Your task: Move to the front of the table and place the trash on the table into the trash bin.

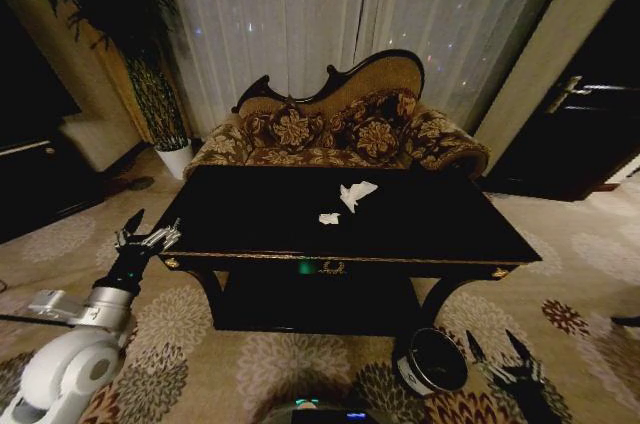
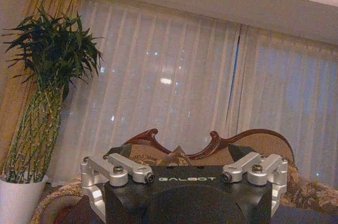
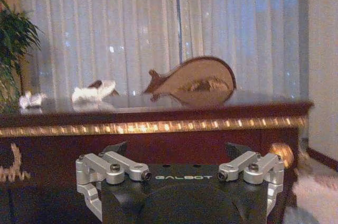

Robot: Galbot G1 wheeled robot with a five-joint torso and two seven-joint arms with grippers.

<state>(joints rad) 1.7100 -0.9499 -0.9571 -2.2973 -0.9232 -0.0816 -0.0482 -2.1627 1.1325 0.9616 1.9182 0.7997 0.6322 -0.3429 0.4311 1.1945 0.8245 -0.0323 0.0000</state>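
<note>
Table: the wide near-black glossy table (image 1: 250, 214) with gold edge trim stands straight ahead in the head view, its long front edge facing the robot; a gold emblem (image 1: 333, 267) sits at the middle of that front edge; a lower shelf lies beneath the top.
Trash: two crumpled white paper scraps lie on the table top, slightly right of its middle; the larger paper scrap (image 1: 357, 192) lies toward the back edge; the smaller paper scrap (image 1: 329, 218) lies just in front of it, apart from it; in the right wrist view both show above the gold-trimmed front edge, the larger (image 3: 94, 92) and the smaller (image 3: 30, 100).
Trash bin: the dark round trash bin (image 1: 433, 360) stands on the carpet below the table's front right part, near the curved right leg, its white label facing the robot.
Left gripper: the left gripper (image 1: 148, 236) is raised just off the table's front left corner, beside the edge and not touching it; fingers spread apart, holding nothing.
Right gripper: the right gripper (image 1: 505, 357) hangs low over the carpet, just right of the trash bin, below the front right corner; fingers spread apart, empty.
Behind the table: an ornate floral sofa (image 1: 340, 129) stands along the back edge, with white curtains (image 1: 300, 14) behind it; a potted plant (image 1: 150, 74) stands beyond the back left corner.
</note>
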